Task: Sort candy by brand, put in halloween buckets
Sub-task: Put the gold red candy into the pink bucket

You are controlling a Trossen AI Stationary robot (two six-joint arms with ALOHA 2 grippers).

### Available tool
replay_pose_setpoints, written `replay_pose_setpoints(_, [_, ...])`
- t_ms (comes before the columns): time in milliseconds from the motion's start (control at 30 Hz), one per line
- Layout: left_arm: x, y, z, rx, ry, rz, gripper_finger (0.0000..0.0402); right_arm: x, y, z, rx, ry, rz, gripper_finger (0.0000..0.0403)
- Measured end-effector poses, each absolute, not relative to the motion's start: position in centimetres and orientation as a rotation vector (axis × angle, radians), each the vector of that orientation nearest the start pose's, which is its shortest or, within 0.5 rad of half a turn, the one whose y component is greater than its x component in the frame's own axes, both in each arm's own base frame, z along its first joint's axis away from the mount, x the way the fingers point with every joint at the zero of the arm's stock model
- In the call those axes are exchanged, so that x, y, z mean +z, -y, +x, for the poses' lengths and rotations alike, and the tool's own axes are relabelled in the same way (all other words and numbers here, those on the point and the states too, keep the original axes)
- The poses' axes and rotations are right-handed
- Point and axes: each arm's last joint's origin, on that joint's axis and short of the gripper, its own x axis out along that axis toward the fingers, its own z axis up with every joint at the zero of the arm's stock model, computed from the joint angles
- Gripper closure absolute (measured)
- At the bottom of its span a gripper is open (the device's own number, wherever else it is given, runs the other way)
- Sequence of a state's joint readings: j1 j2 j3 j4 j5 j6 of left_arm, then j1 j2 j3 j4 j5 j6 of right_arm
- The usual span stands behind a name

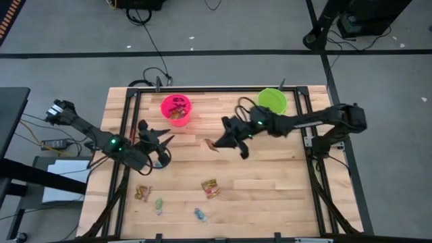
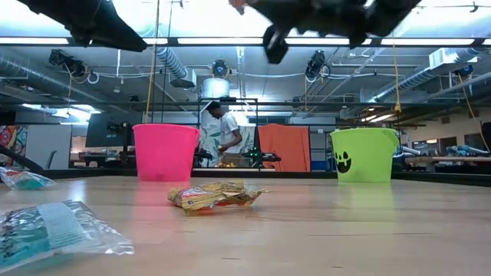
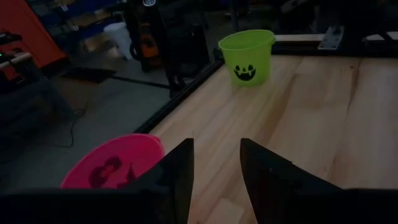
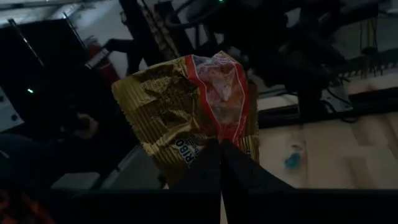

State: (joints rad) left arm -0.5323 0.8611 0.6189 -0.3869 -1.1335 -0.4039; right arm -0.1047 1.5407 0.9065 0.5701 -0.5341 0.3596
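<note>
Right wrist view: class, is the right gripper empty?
No. The right gripper is shut on a crumpled gold-and-red candy packet, pinching its lower edge between the two dark fingers.

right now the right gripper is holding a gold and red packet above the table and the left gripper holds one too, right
Not quite. The right gripper does pinch the packet above the table, but the left gripper holds nothing: the left wrist view shows an empty gap between its fingers.
</note>
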Motion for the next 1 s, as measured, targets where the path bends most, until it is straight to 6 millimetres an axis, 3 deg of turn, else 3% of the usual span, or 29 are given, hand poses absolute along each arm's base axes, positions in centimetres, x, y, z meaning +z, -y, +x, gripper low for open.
replay_pose_setpoints(300, [25.8, 5.6, 14.8, 0.688, -0.291, 0.093, 0.0264, 26.6, 7.2, 41.4, 0.39, -0.294, 0.283, 0.0398])
replay_pose_setpoints(467, [26.7, 5.1, 13.9, 0.698, -0.249, 0.069, 0.0264, 26.9, 10.0, 44.6, 0.359, -0.321, 0.218, 0.0398])
replay_pose_setpoints(667, [27.0, 4.8, 13.4, 0.692, -0.237, 0.054, 0.0264, 26.6, 14.3, 46.7, 0.315, -0.305, 0.215, 0.0398])
replay_pose_setpoints(1000, [27.0, 4.8, 13.4, 0.69, -0.24, 0.057, 0.0264, 23.1, 21.1, 48.4, 0.291, -0.313, 0.308, 0.0398])
